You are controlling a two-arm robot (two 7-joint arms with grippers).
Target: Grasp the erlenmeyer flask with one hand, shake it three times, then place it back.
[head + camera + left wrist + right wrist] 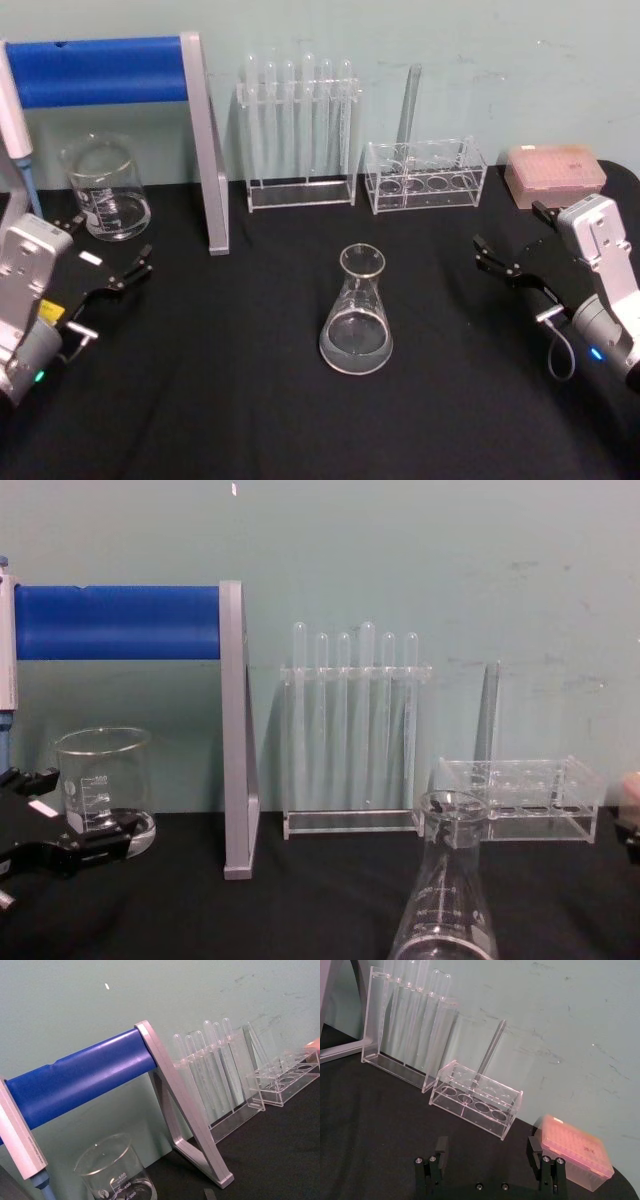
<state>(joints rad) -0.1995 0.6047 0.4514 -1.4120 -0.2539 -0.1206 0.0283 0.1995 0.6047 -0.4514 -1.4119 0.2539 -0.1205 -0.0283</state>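
Note:
The erlenmeyer flask (356, 315) stands upright in the middle of the black table, clear glass with white graduation marks; the chest view shows it close at the lower right (445, 900). My left gripper (105, 250) hovers at the table's left, open and empty, just in front of the beaker, and appears at the left edge of the chest view (60, 815). My right gripper (515, 235) is at the table's right, open and empty, well apart from the flask. In the right wrist view its fingers (440, 1147) stand wide apart over bare cloth.
A glass beaker (105, 190) sits at the back left beside a blue-and-grey stand (205, 150). A tall test tube rack (298, 130), a low acrylic rack (425, 175) with one tube, and a pink tip box (555, 175) line the back.

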